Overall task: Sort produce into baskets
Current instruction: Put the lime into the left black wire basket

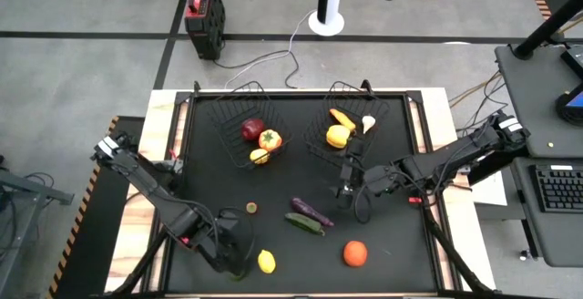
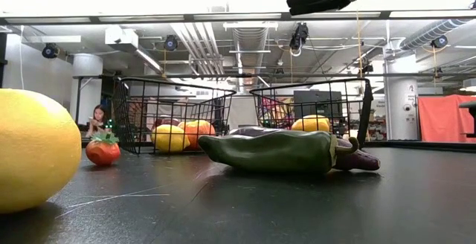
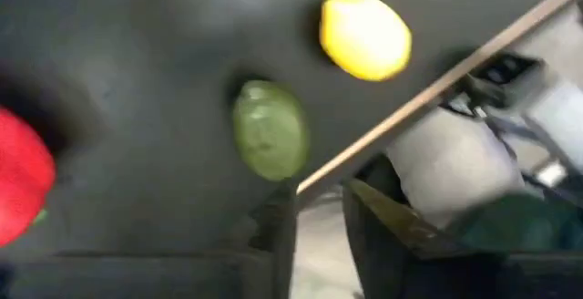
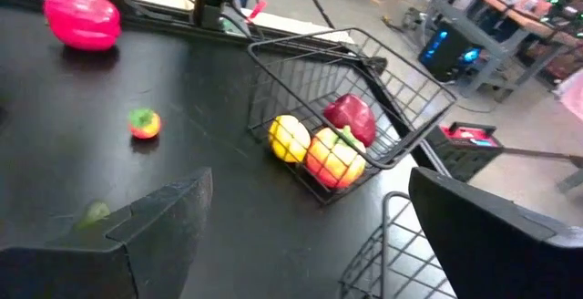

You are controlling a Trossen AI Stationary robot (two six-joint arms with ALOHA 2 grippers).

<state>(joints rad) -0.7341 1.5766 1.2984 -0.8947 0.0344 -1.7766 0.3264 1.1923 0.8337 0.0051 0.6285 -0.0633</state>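
Big black table (image 1: 392, 244) at the bottom of it all. Two wire baskets at the far side: left basket (image 1: 228, 117) with red, orange and yellow produce, right basket (image 1: 387, 117) with yellow and orange. Right gripper (image 1: 344, 188) spread wide, empty, just before the right basket. Left gripper (image 1: 235, 267) at the near edge, fingers slightly apart, empty. Eggplant (image 1: 311, 211), cucumber (image 1: 303, 224), lemon (image 1: 266, 262) and small green fruit (image 3: 270, 130) loose on the table.
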